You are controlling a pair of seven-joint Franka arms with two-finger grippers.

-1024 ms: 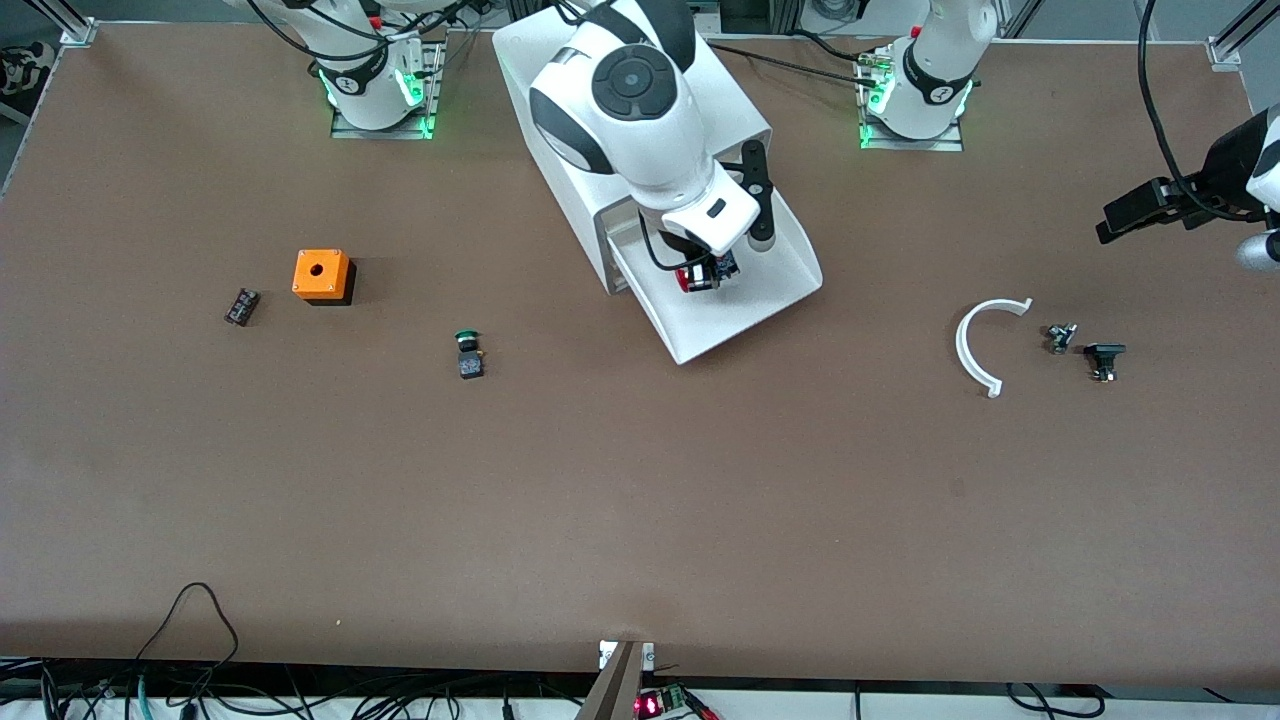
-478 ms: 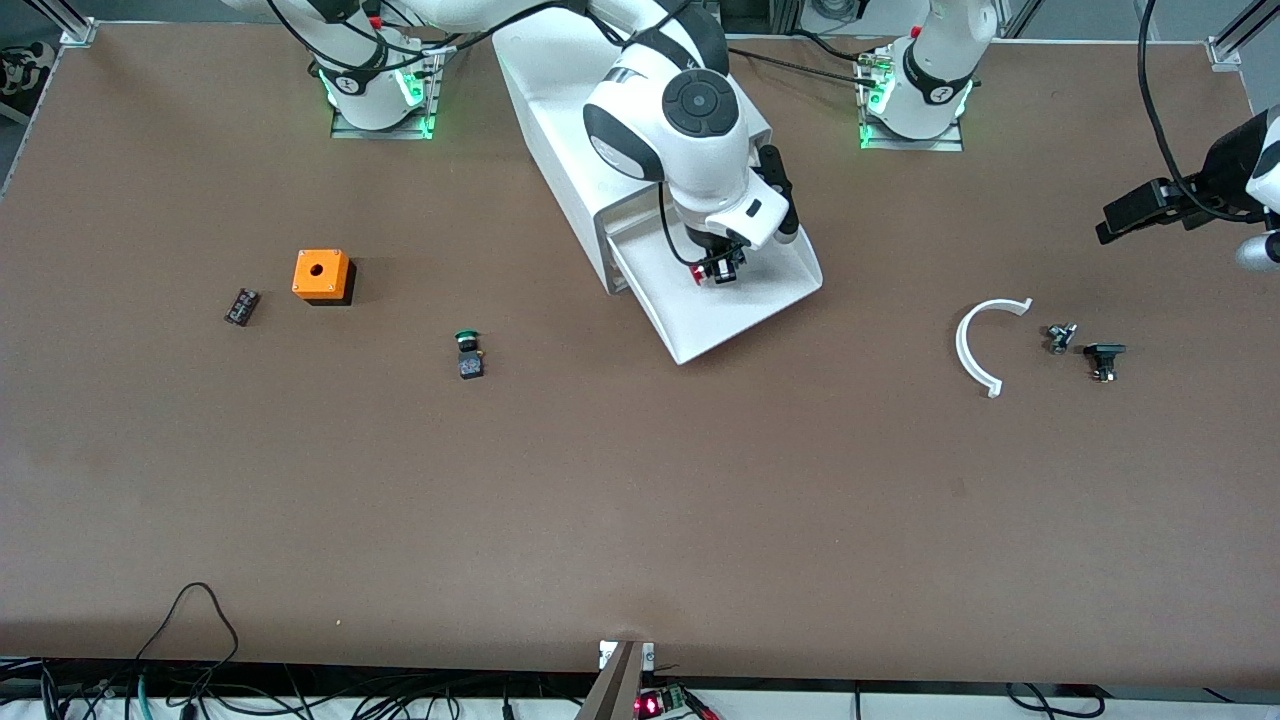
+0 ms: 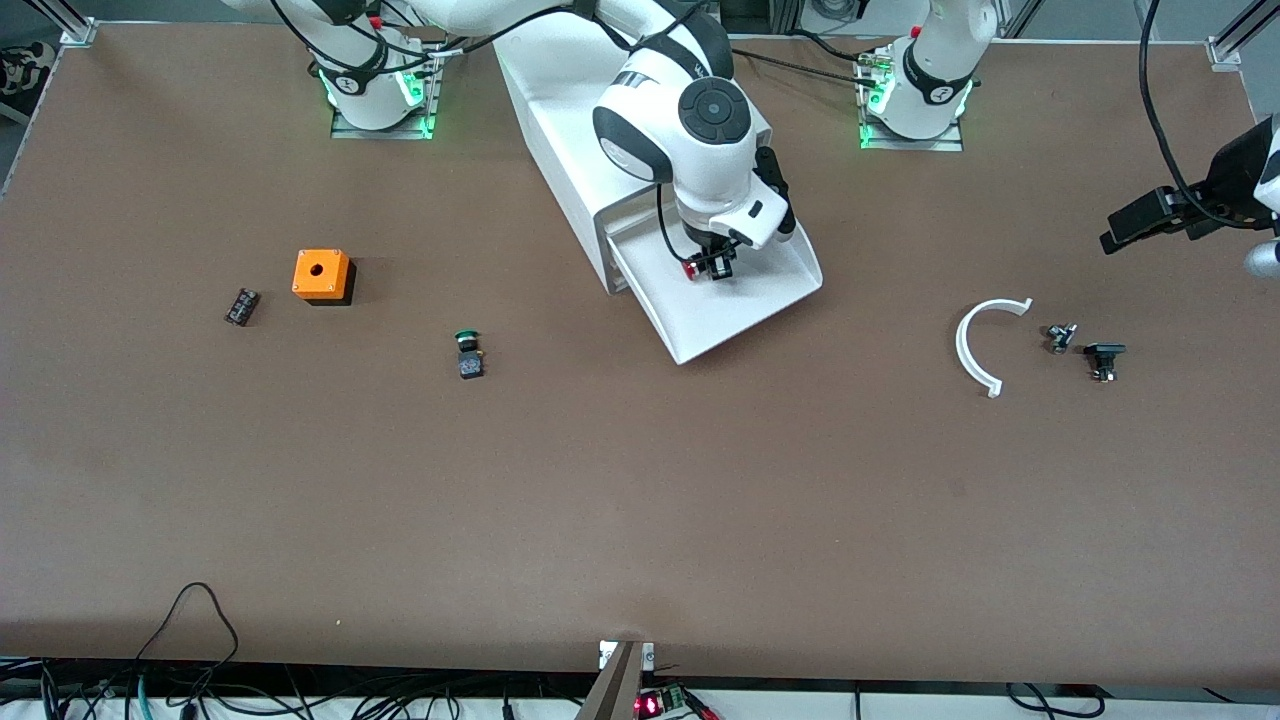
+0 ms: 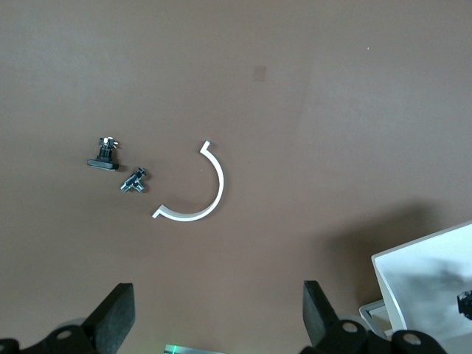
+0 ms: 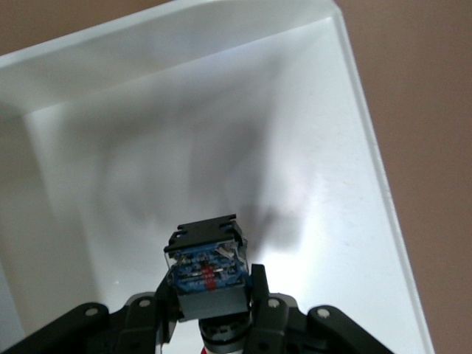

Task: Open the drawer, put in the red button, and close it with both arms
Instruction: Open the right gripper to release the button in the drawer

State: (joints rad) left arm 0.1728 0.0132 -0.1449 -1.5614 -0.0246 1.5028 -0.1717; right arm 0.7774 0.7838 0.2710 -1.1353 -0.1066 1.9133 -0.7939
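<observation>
The lowest drawer (image 3: 740, 310) of the white cabinet (image 3: 560, 110) stands pulled out. My right gripper (image 3: 712, 264) is low over the drawer's floor, shut on the red button (image 3: 692, 268). In the right wrist view the button's dark blue-faced body (image 5: 206, 269) sits clamped between the fingers (image 5: 259, 291) above the white drawer floor (image 5: 221, 147). My left gripper (image 3: 1150, 212) hangs open and empty above the table at the left arm's end; its fingers (image 4: 114, 321) show wide apart in the left wrist view.
A green-capped button (image 3: 467, 354), an orange box (image 3: 322, 276) and a small dark block (image 3: 241, 306) lie toward the right arm's end. A white curved strip (image 3: 975, 345) and two small dark parts (image 3: 1104, 358) lie toward the left arm's end, also in the left wrist view (image 4: 193, 195).
My right gripper has moved with the red button deeper over the open drawer and lowered toward its floor. The left gripper has shifted slightly.
</observation>
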